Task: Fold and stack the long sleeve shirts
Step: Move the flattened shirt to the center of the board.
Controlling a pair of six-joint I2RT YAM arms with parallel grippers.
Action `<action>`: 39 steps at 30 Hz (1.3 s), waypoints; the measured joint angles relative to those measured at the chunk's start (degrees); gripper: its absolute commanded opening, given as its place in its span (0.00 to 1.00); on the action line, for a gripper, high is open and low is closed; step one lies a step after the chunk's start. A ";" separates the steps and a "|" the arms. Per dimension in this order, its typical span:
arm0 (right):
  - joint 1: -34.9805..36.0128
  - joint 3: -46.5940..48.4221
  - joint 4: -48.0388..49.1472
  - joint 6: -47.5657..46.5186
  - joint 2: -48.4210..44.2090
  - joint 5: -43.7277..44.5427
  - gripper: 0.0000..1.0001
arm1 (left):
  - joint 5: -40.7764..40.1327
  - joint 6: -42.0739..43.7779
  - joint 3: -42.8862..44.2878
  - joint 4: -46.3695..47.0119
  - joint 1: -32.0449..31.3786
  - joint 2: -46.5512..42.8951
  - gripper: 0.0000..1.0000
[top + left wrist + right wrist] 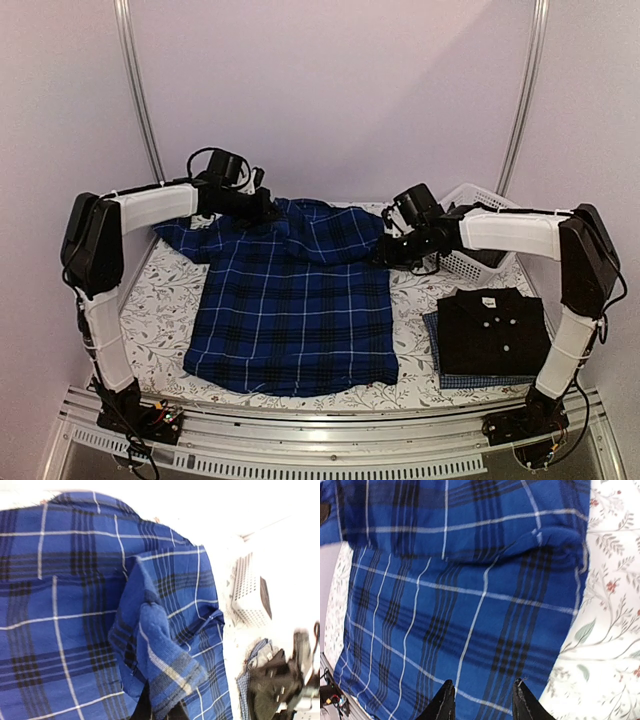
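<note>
A table covered by a white cloth printed with grey leaves and small red flowers fills the middle of the scene. At its far right corner sits a white plastic lattice basket, dark inside. A slim metal left pole and right pole rise against the pale lilac wall. A ribbed aluminium rail runs along the near edge.
</note>
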 measured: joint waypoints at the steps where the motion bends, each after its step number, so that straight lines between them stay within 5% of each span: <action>1: 1.38 -1.44 -0.09 0.57 -1.55 0.55 0.38 | 0.42 0.20 0.24 -0.09 0.90 -0.35 0.00; 10: 16.59 -7.98 -0.04 7.04 -2.78 1.92 0.38 | 4.46 0.76 -7.96 1.79 6.64 -0.79 0.00; 29: 21.97 -25.75 8.55 12.33 -6.97 -3.30 0.39 | 2.71 -8.02 -44.15 13.73 7.67 -14.80 0.00; 34: 21.97 -29.83 8.20 13.16 -11.04 -3.82 0.41 | 0.83 -9.64 -46.51 12.66 6.80 -21.77 0.00; 39: 22.18 -30.08 1.29 13.88 -14.21 -2.69 0.42 | 0.22 -8.02 -39.26 9.29 6.71 -21.33 0.00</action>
